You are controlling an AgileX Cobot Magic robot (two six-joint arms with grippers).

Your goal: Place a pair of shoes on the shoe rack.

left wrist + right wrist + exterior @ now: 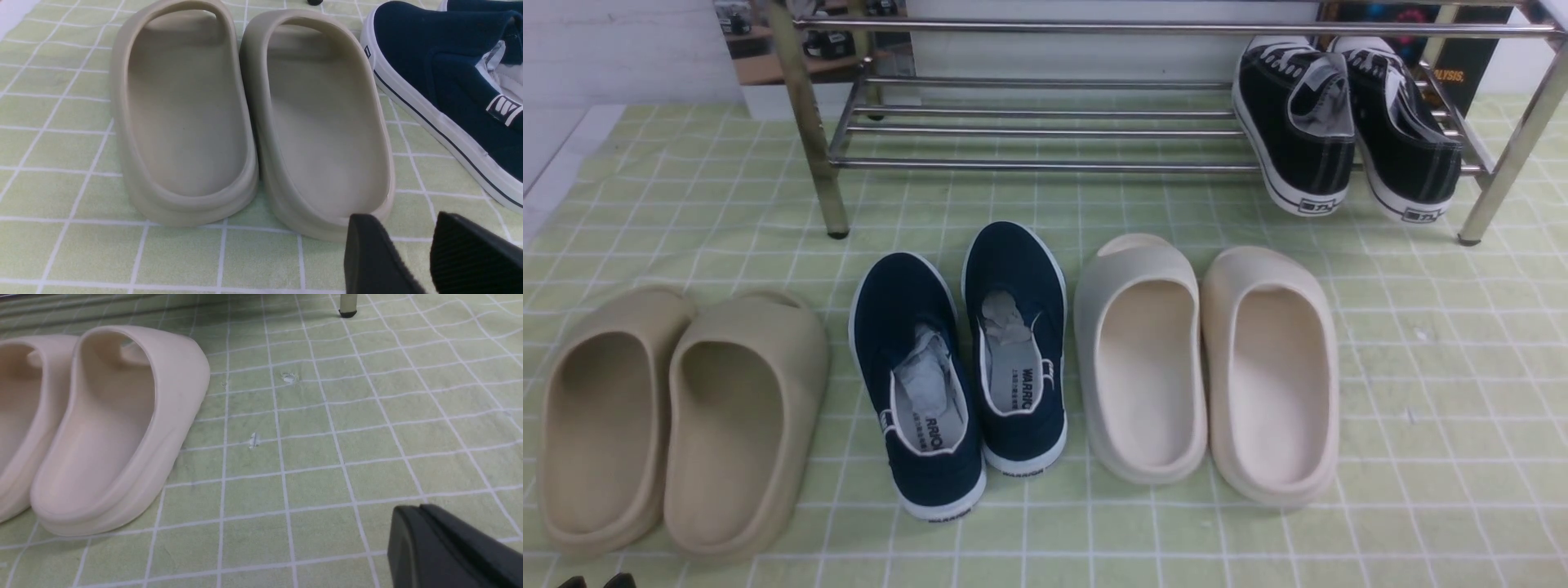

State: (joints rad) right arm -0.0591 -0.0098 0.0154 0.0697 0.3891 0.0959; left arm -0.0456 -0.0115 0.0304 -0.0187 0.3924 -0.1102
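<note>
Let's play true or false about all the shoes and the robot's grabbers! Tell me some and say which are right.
1. The black sneakers sit on the shoe rack. True.
2. The navy slip-ons are on the rack too. False: they lie on the green checked cloth, in front of the rack.
3. The left gripper holds a tan slipper. False: it is open and empty, just near the tan slippers.
4. The cream slippers lie between the navy slip-ons and the rack's right side. True.
5. The right gripper grips a shoe. False: nothing shows in it.
</note>
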